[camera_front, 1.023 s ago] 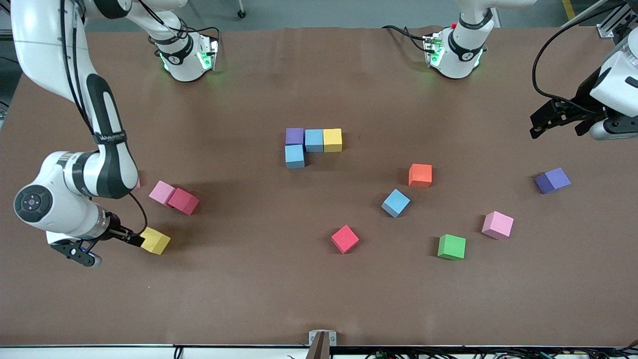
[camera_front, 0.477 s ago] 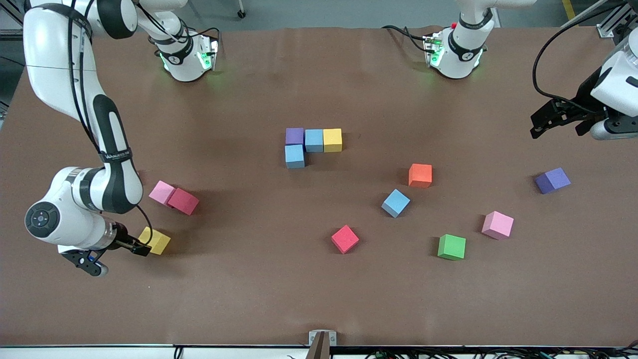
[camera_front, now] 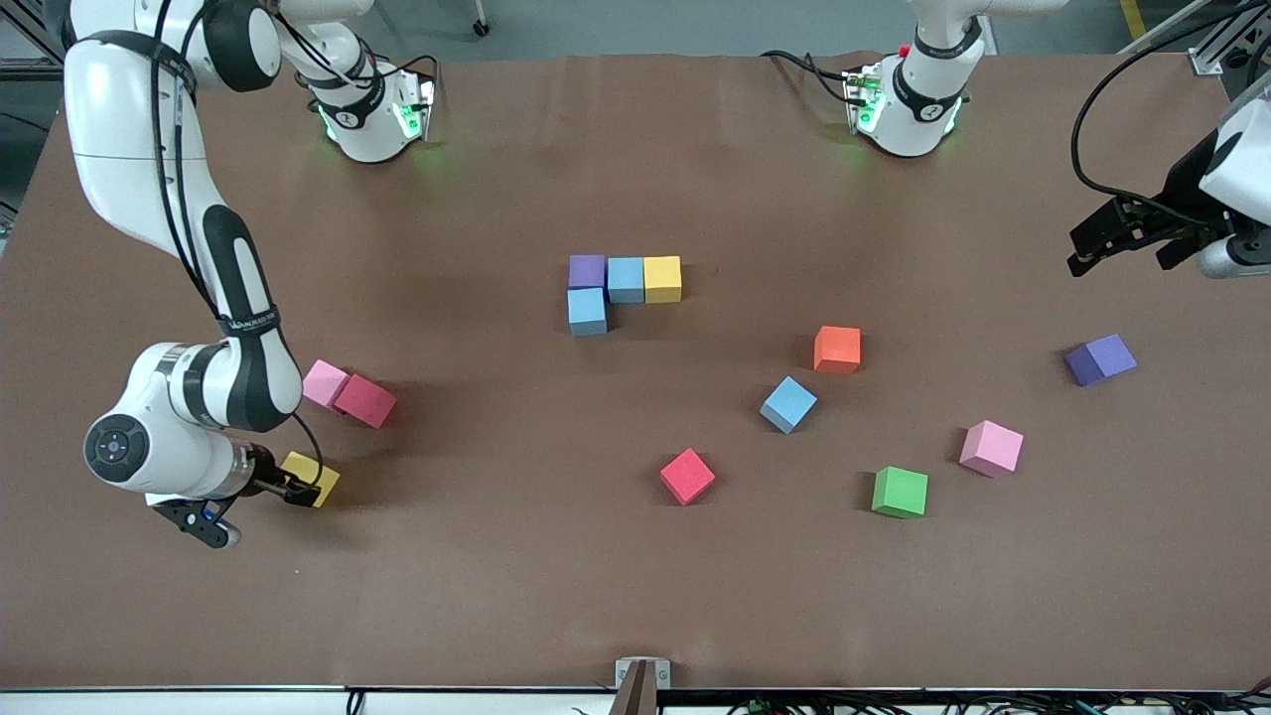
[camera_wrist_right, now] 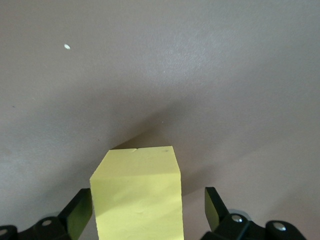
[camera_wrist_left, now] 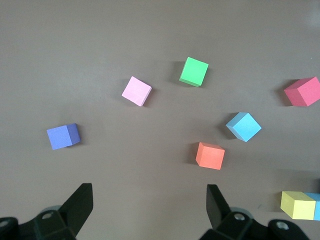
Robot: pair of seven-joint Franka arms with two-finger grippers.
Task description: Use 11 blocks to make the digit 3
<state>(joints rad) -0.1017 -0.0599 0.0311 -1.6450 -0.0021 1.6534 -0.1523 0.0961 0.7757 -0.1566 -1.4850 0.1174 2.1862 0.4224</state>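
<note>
The right hand (camera_wrist_right: 145, 212) is spread open around the loose yellow block (camera_front: 312, 479) on the desk (camera_front: 496, 576); the left hand (camera_wrist_left: 150, 207) is held open, waiting above the desk's end.

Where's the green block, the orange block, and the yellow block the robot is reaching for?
green block (camera_front: 900, 492): front view, middle of its top face.
orange block (camera_front: 837, 348): front view, middle of its top face.
yellow block (camera_wrist_right: 137, 200): right wrist view, its front face, between the right pincer's open fingers.
</note>
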